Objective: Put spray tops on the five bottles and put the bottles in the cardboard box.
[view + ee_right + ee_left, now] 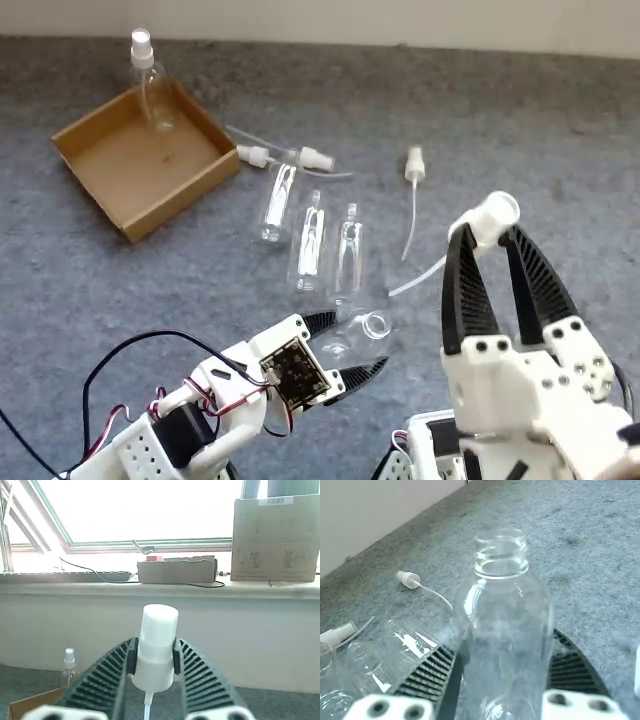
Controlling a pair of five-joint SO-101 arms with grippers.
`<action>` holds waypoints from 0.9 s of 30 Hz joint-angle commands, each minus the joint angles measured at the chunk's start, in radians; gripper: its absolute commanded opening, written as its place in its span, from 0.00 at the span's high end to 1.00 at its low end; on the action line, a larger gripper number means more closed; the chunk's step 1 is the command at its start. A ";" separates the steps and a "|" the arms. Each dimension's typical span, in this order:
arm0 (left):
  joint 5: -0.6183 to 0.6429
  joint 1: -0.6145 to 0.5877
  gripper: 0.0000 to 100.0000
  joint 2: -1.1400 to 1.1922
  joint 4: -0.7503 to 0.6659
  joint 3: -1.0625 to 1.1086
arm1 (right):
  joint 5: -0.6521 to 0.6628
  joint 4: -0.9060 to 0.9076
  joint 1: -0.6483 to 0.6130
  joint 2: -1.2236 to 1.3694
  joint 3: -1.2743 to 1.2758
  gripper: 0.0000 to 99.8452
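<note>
Bottle (502, 630): clamped between left gripper (502, 672) fingers, neck clear for capping.
Top (156, 640): pinched at right gripper (154, 654) fingertips, tube (425, 272) free.

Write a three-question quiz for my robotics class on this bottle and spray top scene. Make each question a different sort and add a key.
1. True or false: the bottle in the left gripper is already capped.
2. What does the right gripper hold? A) a bottle B) a spray top C) nothing
3. How many capless bottles lie loose on the table, outside the cardboard box?
Key: 1 false; 2 B; 3 three.
</note>
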 commanded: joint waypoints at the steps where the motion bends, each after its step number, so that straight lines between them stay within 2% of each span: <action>1: -0.011 0.008 0.90 -0.008 0.015 0.021 | -0.005 0.022 -0.127 -0.053 0.004 0.99; 3: -0.011 0.008 0.90 -0.008 0.015 0.021 | -0.005 0.025 -0.165 -0.081 0.019 0.99; 8: -0.011 0.008 0.90 -0.008 0.017 0.021 | 0.009 0.035 -0.168 -0.150 0.102 0.99; 13: -0.011 0.008 0.90 -0.008 0.017 0.021 | 0.138 0.035 -0.168 -0.203 0.179 0.99; 27: -0.012 0.008 0.90 -0.008 0.017 0.021 | 0.143 0.004 -0.168 -0.254 0.183 0.99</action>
